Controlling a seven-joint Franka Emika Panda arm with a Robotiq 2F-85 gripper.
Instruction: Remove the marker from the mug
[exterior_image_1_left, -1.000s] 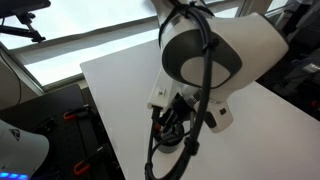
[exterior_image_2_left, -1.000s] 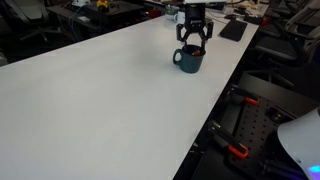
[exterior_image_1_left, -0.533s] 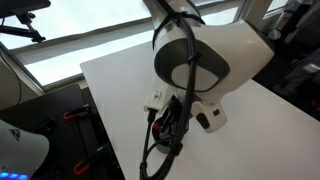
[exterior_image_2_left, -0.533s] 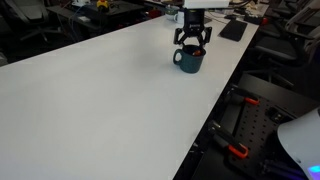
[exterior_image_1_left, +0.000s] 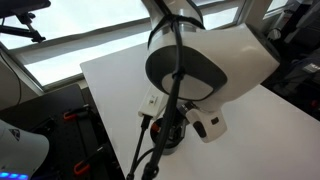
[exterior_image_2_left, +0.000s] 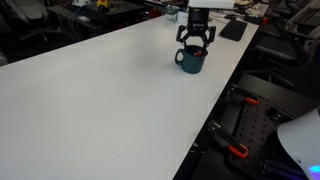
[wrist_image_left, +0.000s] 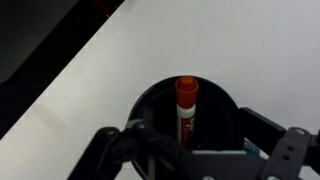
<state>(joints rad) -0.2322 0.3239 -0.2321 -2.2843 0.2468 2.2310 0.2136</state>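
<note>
Looking down the wrist view, I see the marker (wrist_image_left: 185, 108) standing in the mug (wrist_image_left: 146, 102), its red-orange end up and resting toward the far side of the rim. My hand (exterior_image_2_left: 195, 41) hangs right above the mug (exterior_image_2_left: 189, 62) with its jaws spread wide, one finger (wrist_image_left: 118, 150) on each side, neither touching the marker. The mug sits on the white bench (exterior_image_2_left: 100, 90) near the edge on my side. In an exterior view the arm (exterior_image_1_left: 205, 65) blocks the mug only partly.
</note>
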